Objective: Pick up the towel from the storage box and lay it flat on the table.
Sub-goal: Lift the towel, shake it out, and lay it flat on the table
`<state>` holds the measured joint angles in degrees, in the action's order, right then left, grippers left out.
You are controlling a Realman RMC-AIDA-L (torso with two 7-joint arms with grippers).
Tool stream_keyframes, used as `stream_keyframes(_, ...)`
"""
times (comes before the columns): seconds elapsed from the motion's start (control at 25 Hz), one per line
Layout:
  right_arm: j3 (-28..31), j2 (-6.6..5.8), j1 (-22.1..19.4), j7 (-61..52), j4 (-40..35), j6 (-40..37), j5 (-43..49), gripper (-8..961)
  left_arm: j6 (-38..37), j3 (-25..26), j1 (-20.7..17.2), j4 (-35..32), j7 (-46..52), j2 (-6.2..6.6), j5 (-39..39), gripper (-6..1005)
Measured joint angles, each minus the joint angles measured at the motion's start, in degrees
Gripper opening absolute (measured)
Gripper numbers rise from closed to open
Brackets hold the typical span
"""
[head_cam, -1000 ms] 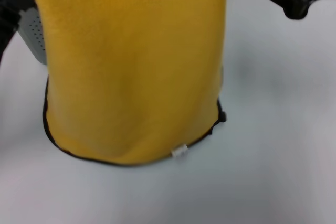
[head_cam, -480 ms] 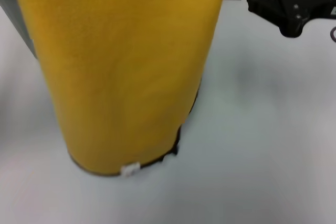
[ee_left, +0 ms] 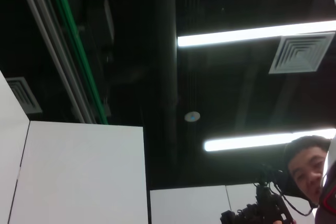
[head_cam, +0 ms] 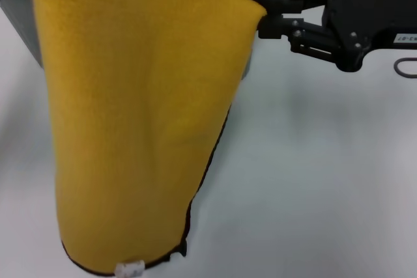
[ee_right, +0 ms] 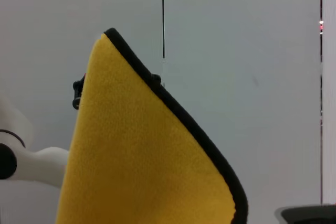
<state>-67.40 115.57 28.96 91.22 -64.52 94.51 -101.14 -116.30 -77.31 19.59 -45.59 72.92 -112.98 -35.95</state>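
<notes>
Your head camera looks down at the table [head_cam: 326, 180], close behind the towel [head_cam: 137, 128]. The right wrist camera shares this towel; the left one faces the ceiling.

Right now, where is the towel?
In the head view the towel hangs in the air on the robot's left over the table, its upper corner held by the left gripper, with the storage box behind it.

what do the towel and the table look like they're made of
The towel looks like soft fleecy cloth, probably microfibre: matte yellow nap, black stitched edging, hanging in a soft drape from the left gripper. The table looks like smooth hard white laminate or similar, with a faint sheen.
</notes>
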Motion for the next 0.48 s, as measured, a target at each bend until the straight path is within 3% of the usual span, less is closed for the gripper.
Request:
stream_keyframes(0.2,0.1,0.0,-0.3,0.5,1.4,0.2,0.2,211,0.2,2.9,0.0,-0.8,1.1,-1.05,-1.9,16)
stream_keyframes(0.48,0.0,-0.25,-0.4,-0.9,2.8,2.2,0.4,207,0.3,3.2,-0.3,-0.8,1.3,-0.8,-2.5,17)
